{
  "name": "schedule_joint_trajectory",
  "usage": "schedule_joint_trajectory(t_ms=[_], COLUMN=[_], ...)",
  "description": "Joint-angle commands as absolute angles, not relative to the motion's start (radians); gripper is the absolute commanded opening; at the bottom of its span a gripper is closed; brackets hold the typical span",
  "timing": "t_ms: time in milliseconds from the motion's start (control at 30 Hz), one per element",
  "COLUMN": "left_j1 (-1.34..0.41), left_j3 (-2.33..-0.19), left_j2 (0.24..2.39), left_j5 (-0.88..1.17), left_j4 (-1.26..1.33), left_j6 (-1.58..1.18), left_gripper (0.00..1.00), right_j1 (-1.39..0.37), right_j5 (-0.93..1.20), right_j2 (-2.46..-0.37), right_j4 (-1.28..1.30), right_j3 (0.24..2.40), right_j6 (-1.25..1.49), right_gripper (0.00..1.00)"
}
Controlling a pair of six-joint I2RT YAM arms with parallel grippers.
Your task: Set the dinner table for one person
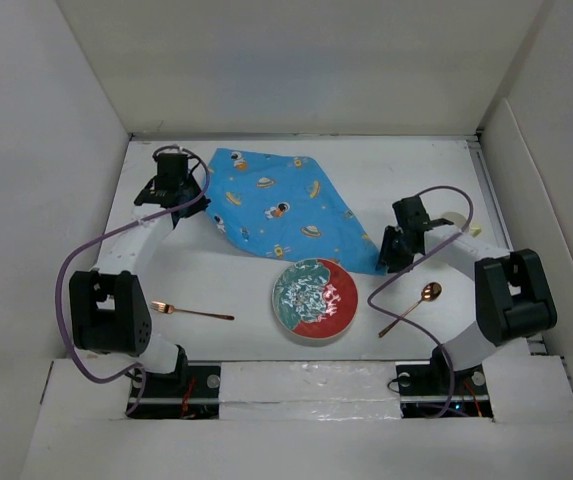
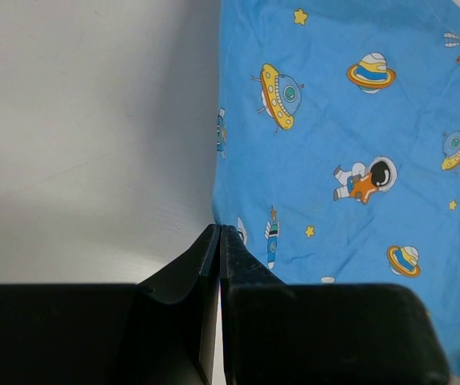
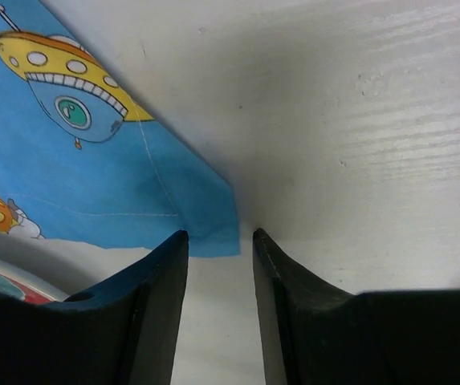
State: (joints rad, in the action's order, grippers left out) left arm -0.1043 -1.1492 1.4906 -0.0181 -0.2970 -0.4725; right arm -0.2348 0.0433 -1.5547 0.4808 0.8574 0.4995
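Top view, clock positions taken from the table centre. The table [image 1: 236,270] fills the walled enclosure; its long axis runs 9 to 3 o'clock, and both arm bases are bolted at its 6 o'clock edge.

Items on the table:
- Blue space-print placemat [image 1: 276,210]: lies skewed, its 9 o'clock edge raised off the table, long axis from 11 toward 4 o'clock, with one corner reaching toward the plate
- Plate [image 1: 315,299], red and teal: at 6 o'clock, just beside the placemat's near edge
- Fork [image 1: 191,311]: at 8 o'clock, lying along 9 to 3, well apart from the plate
- Spoon [image 1: 411,308]: at 4 o'clock, bowl toward 2 o'clock, partly crossed by the right arm's cable

Left arm: elbow out at 9 o'clock, forearm reaching toward 11. The left hand [image 2: 219,233] is fully closed at the placemat's 9 o'clock edge, holding it up.

Right arm: elbow at 3 o'clock, forearm angled toward the centre. The right hand [image 3: 220,234] is narrowly parted, low over the table, with the placemat's 4 o'clock corner lying between its tips, not clamped
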Motion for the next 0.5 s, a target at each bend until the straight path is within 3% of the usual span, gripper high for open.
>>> schedule_joint_trajectory(t_ms=[0,233,367,467], left_j1=[-0.101,-0.101,-0.101,-0.101], left_j3=[-1.172,-1.160,-1.158,-1.210], left_j2=[1.434,1.399,1.399,1.413], left_j5=[-0.008,-0.024,-0.028,-0.028], left_j4=[-0.265,-0.252,-0.247,-0.250], left_j6=[-0.477,-0.483,-0.479,-0.477], left_gripper=[0.00,0.00,0.00,0.00], right_j1=[-0.236,-0.236,-0.236,-0.236], right_j5=[0.052,0.057,0.066,0.054], right_j2=[-1.608,-1.658,-1.646,-1.563], right_j4=[0.503,0.538,0.516,0.495], right_j3=[0.911,0.959,0.956,0.982], right_j6=[0.502,0.489,0.508,0.508], right_gripper=[0.39,0.22,0.01,0.00])
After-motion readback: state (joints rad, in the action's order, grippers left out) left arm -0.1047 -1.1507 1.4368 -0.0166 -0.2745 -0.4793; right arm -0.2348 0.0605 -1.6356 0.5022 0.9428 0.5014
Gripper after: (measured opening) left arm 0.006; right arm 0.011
